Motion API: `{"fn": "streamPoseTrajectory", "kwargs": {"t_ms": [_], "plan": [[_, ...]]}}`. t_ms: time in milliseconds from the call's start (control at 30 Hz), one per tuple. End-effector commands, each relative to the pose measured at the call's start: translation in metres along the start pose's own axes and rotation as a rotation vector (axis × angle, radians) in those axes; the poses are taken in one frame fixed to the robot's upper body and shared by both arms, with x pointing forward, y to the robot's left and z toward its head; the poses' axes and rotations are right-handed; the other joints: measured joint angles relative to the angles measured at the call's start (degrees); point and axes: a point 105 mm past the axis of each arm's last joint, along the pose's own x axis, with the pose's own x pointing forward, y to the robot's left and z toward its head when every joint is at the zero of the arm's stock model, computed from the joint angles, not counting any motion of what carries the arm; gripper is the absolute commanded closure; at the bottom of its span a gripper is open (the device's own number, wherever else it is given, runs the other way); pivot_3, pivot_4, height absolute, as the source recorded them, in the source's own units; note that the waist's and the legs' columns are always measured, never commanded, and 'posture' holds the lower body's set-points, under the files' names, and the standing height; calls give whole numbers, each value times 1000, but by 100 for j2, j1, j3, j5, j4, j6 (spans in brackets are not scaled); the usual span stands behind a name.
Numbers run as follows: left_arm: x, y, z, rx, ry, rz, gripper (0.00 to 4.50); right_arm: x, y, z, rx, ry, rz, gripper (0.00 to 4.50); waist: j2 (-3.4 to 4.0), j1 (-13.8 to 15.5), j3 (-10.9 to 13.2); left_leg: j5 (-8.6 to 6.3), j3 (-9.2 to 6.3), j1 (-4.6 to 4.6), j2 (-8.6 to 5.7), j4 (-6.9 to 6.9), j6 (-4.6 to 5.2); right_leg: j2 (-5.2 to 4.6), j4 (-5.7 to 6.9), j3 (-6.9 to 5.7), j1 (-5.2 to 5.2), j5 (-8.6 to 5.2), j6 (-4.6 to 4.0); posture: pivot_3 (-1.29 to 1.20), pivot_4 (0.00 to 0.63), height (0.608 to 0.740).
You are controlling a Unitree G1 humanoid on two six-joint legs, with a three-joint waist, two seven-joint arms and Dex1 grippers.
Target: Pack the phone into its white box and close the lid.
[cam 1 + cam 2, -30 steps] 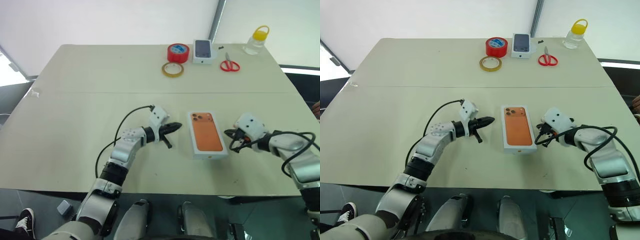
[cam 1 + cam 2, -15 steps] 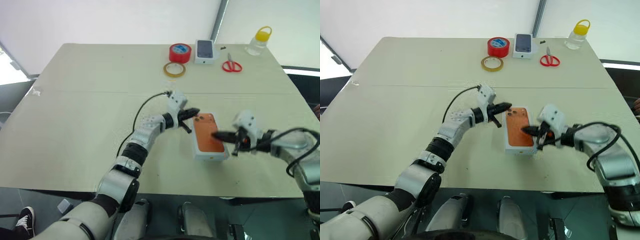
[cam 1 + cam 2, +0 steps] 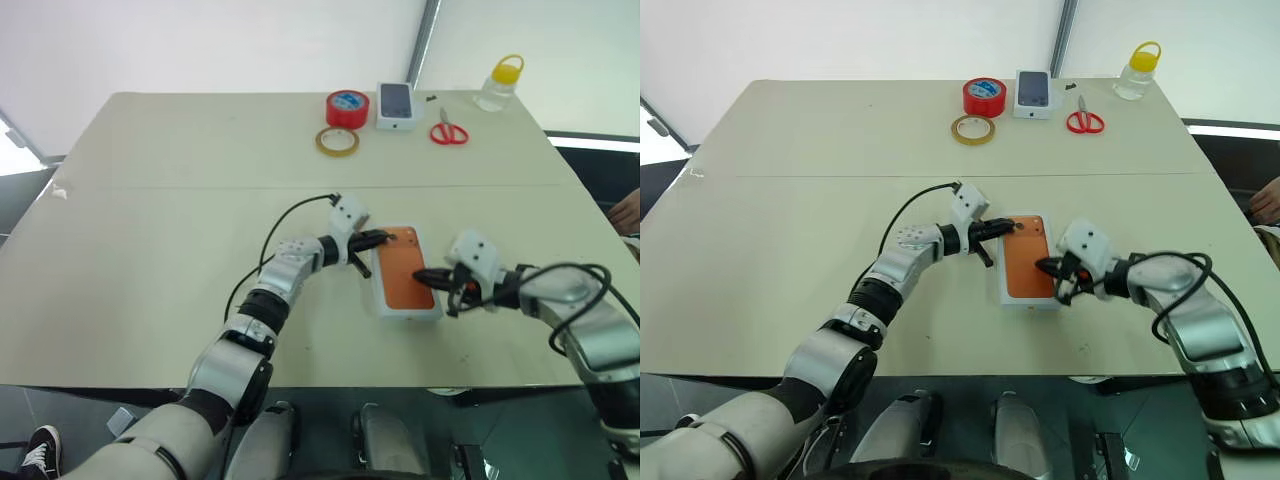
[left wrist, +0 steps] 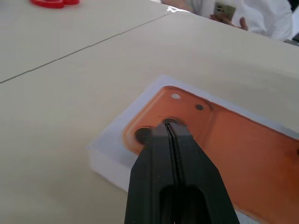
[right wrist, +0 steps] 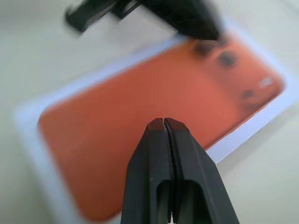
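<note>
Currently: phone [image 3: 405, 270] face-down in white box [image 3: 378, 293], near surface's [image 3: 150, 200] front edge. Left gripper [image 3: 388, 237] jaws shut, over camera cluster. Right gripper [image 3: 421, 274] jaws shut, over phone's right side.

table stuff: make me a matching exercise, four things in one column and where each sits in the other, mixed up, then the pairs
Things
1. phone
2. red tape roll
3. scissors
4. jar with yellow lid

Places
A. far right corner of the table
B. lying in the white box, between the two shut grippers
C. just right of the small box picturing a dark phone
D. just left of that small box, behind the tan tape ring

Pairs: 1-B, 2-D, 3-C, 4-A
</note>
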Motion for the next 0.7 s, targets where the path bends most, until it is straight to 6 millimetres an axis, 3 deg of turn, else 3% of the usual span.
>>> {"fn": "streamPoseTrajectory", "kwargs": {"t_ms": [33,67,167,300,400,567,700], "plan": [[-31,13,36,23,-119,19,3948,4,-6,38,29,-142,-42,4500,1,10,0,12,-1,-2,1,-4,-20,1,3,4,-4,0,-1,0,150,740],[-44,16,40,40,-125,35,3603,8,-6,43,41,-160,-32,4500,2,24,-1,15,-3,-2,5,-6,-26,4,2,3,-6,0,-1,0,150,740],[-85,25,45,112,-117,93,2108,16,-7,43,62,-158,11,3584,4,61,-2,21,-6,-2,3,-1,-36,3,1,4,-1,1,-3,0,150,740],[-142,36,35,137,-44,201,68,17,-20,33,17,-129,3,1573,8,68,0,4,-5,-2,-6,4,-6,-5,-7,4,7,1,-4,0,150,740],[-185,38,20,147,32,273,0,6,-34,17,-16,-85,-7,49,16,68,6,2,-5,-2,-6,2,-3,-8,-9,3,6,1,-4,0,150,740],[-239,26,10,173,87,355,0,-14,-48,11,-86,-68,-15,49,37,49,18,-4,-3,-1,-1,-3,7,-7,-9,4,3,2,-7,0,150,740],[-258,21,5,165,117,399,0,-23,-59,1,-67,-54,-30,49,44,59,23,-6,-2,4,0,-6,9,-8,-9,3,8,4,-12,0,150,740]]}}
